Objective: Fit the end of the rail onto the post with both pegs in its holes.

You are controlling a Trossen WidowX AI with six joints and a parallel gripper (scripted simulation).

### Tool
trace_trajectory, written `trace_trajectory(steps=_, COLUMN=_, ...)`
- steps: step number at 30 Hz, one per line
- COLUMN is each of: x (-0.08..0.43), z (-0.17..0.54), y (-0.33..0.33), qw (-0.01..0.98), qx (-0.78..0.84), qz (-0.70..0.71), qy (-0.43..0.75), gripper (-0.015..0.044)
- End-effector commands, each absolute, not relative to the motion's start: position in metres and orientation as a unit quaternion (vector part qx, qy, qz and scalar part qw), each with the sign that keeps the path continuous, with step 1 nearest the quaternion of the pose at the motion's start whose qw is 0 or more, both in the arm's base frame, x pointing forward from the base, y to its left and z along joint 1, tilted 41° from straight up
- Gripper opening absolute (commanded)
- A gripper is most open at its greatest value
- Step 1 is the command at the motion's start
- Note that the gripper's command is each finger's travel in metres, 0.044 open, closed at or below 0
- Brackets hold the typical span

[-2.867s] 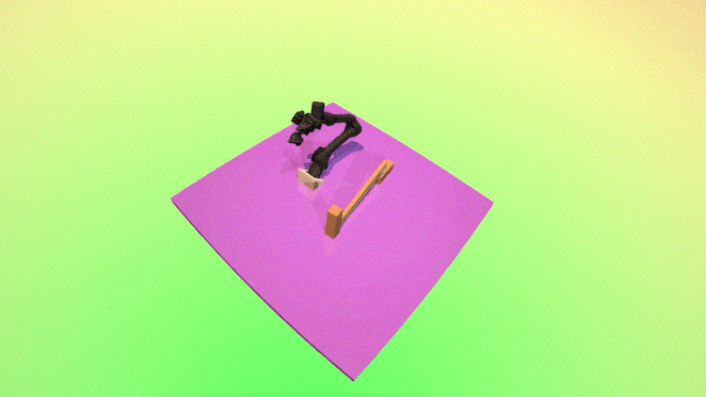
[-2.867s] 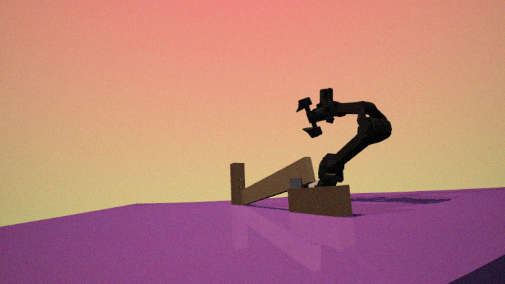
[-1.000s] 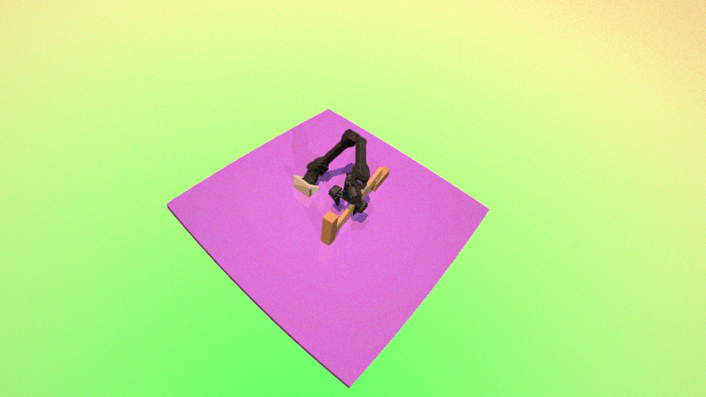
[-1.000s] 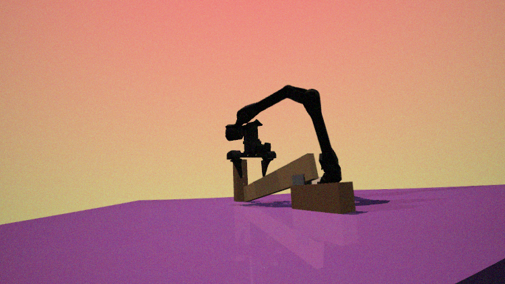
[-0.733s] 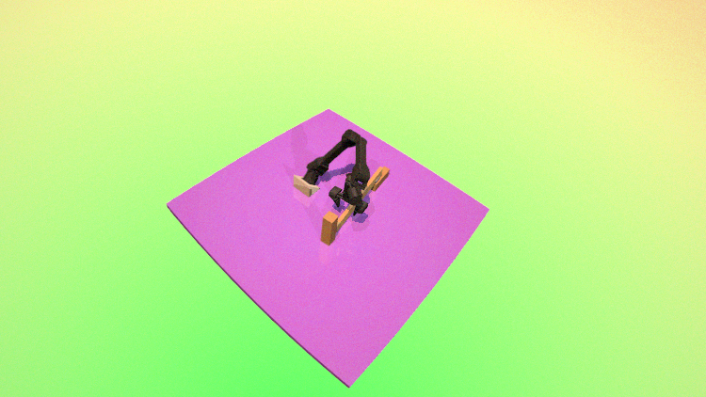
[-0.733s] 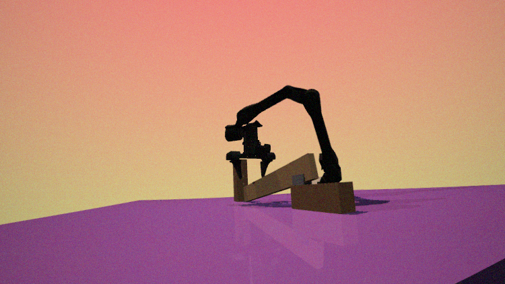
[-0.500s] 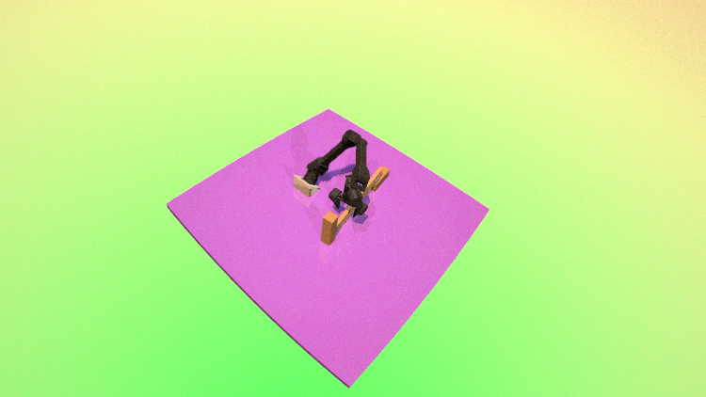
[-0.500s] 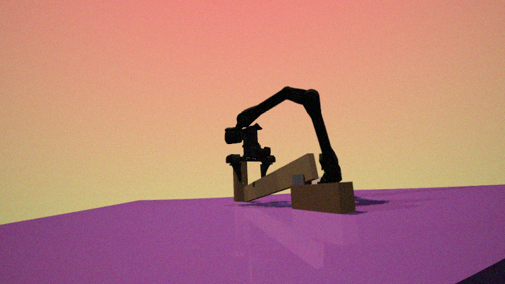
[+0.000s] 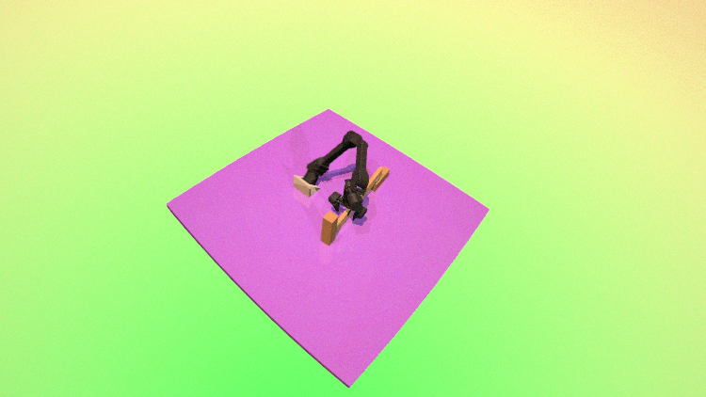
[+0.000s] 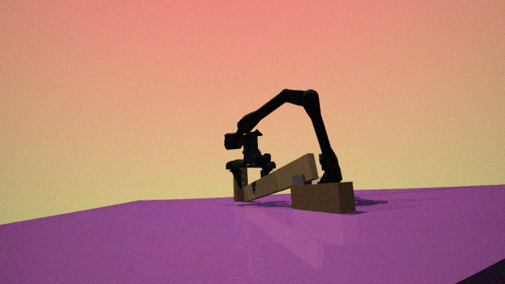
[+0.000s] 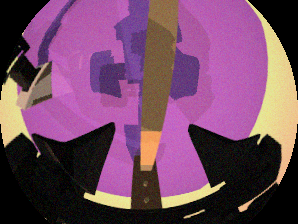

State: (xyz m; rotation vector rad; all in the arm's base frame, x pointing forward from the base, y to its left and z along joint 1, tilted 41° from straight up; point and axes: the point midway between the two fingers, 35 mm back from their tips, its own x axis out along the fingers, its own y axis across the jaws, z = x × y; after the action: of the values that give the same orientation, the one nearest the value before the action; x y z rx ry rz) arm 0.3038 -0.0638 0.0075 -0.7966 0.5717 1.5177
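Observation:
The long wooden rail (image 9: 342, 220) (image 10: 282, 175) (image 11: 160, 75) slants down from the grey bracket (image 10: 298, 179) on the low footboard block (image 9: 378, 185) (image 10: 314, 199). Its near end is down on the table, in front of the upright wooden post (image 9: 328, 230) (image 10: 238, 196) (image 11: 137, 194). Two peg ends show as small dots on the post in the wrist view, clear of the rail. My gripper (image 9: 347, 212) (image 10: 251, 180) (image 11: 153, 127) is open and points down over the rail near its low end, one finger on each side. The tip of one finger is hidden behind the rail in the exterior view.
A pale block (image 9: 302, 185) (image 11: 39, 91) stands by the arm's base. The arm (image 9: 361, 160) (image 10: 266, 109) arches over from the base to the rail. The post stands just beyond the fingers. The square purple table (image 9: 345, 306) (image 10: 159, 239) has open edges.

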Motion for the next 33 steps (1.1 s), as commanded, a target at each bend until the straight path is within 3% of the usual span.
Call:
trace_trajectory(steps=1, x=0.301, z=0.001, y=-0.057, qw=0.620, qx=-0.337, qz=0.663, qy=0.249, gripper=0.0440)
trace_trajectory(steps=15, x=0.299, z=-0.014, y=-0.043, qw=0.621, qx=-0.337, qz=0.663, qy=0.249, gripper=0.0440)
trace_trajectory(steps=29, x=0.299, z=-0.014, y=-0.043, qw=0.621, qx=-0.337, qz=0.663, qy=0.249, gripper=0.0072)
trace_trajectory(steps=33, x=0.299, z=-0.014, y=-0.043, qw=0.621, qx=-0.337, qz=0.663, qy=0.249, gripper=0.0046)
